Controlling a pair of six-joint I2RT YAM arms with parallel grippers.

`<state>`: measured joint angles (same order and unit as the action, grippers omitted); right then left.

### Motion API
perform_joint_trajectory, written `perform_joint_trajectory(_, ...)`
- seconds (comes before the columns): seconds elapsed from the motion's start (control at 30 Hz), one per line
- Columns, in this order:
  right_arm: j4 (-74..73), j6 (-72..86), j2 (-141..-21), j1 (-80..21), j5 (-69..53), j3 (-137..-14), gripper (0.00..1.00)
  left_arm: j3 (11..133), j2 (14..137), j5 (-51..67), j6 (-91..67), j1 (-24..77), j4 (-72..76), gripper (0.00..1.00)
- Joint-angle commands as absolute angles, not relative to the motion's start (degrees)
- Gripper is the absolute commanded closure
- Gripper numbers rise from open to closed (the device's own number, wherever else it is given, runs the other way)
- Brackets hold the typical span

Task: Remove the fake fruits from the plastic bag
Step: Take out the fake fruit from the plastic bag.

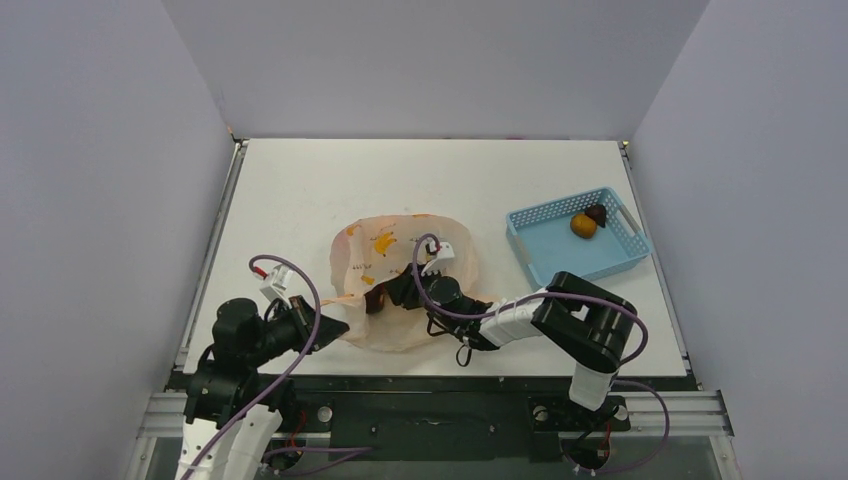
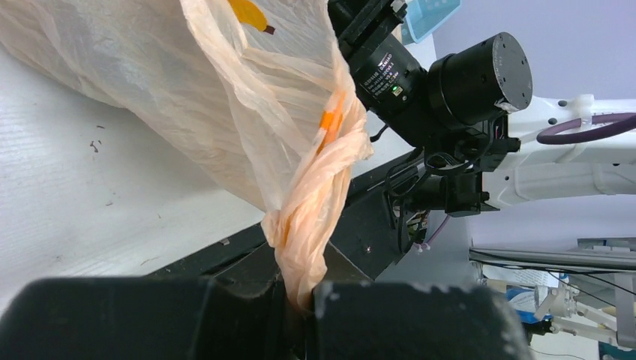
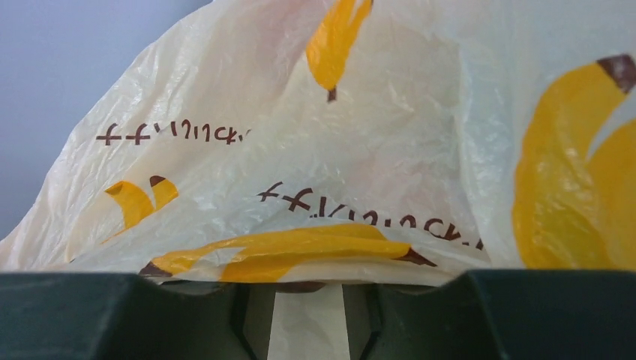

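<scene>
The plastic bag point(image 1: 400, 262), thin peach film printed with yellow bananas, lies crumpled at the table's middle. My left gripper point(image 2: 304, 300) is shut on its twisted handle point(image 2: 319, 202) at the bag's near-left corner point(image 1: 335, 322). My right gripper point(image 1: 388, 297) reaches into the bag's mouth from the right. Its jaws stand apart in the right wrist view, with only pale bag film point(image 3: 307, 322) in the gap. Printed film point(image 3: 337, 150) fills that view. An orange fruit point(image 1: 583, 225) and a dark maroon fruit point(image 1: 597, 212) lie in the blue basket. Any fruits in the bag are hidden.
The light blue perforated basket point(image 1: 545, 245) stands at the right of the table. The right arm point(image 1: 585, 325) stretches across the near edge towards the bag, and its wrist point(image 2: 450, 82) is close to the left gripper. Grey walls enclose three sides.
</scene>
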<state>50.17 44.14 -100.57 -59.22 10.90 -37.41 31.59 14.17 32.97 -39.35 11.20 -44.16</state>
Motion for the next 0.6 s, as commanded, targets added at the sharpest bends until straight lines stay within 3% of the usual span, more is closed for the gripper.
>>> perform_joint_trajectory(0.0,55.6,48.26,-102.63,-59.08,6.55,-40.64,0.68,30.25,13.65,32.99,-41.38,11.34,-40.89,1.0)
perform_joint_trajectory(0.3,58.74,52.25,-107.56,-58.32,7.19,-40.56,0.68,29.4,12.8,34.39,-42.74,11.35,-38.99,1.0)
perform_joint_trajectory(0.57,53.58,47.64,-105.01,-58.29,9.7,-39.3,0.66,29.64,12.44,34.08,-41.61,11.35,-40.88,1.0)
